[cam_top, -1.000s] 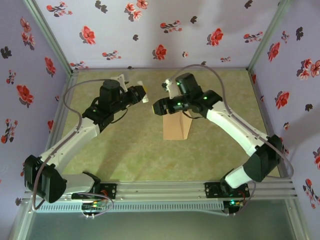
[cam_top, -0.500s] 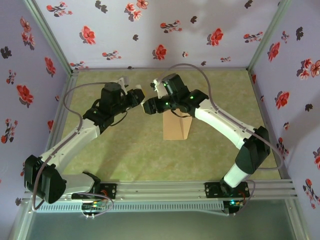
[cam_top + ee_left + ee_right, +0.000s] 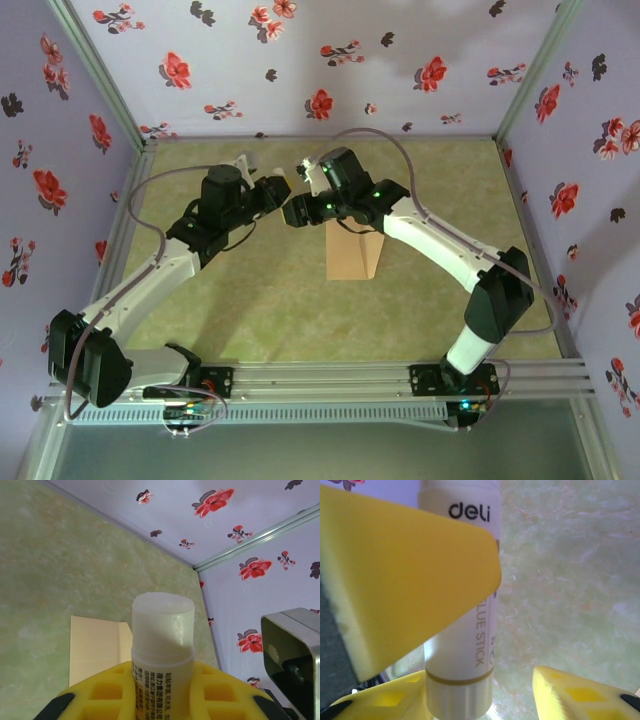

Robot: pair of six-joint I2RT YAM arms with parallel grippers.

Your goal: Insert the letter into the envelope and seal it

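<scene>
My left gripper (image 3: 277, 190) is shut on a white glue stick (image 3: 162, 630), whose bare translucent tip points up in the left wrist view. My right gripper (image 3: 293, 210) meets it above the mat, open. Its yellow fingers (image 3: 580, 692) straddle the stick's plain end: the stick lies against one finger, with a wide gap to the other. The tan envelope (image 3: 352, 256) lies flat on the mat under the right arm. It shows beyond the stick (image 3: 97, 650) with a fold line. The letter is hidden.
A green mottled mat (image 3: 250, 300) covers the table inside floral walls (image 3: 320, 70). A metal frame rail (image 3: 330, 380) runs along the near edge. Both forearms cross the middle of the mat.
My right gripper has swung left to the left gripper and now straddles the glue stick. Its jaws have narrowed a little. The left arm has barely moved.
</scene>
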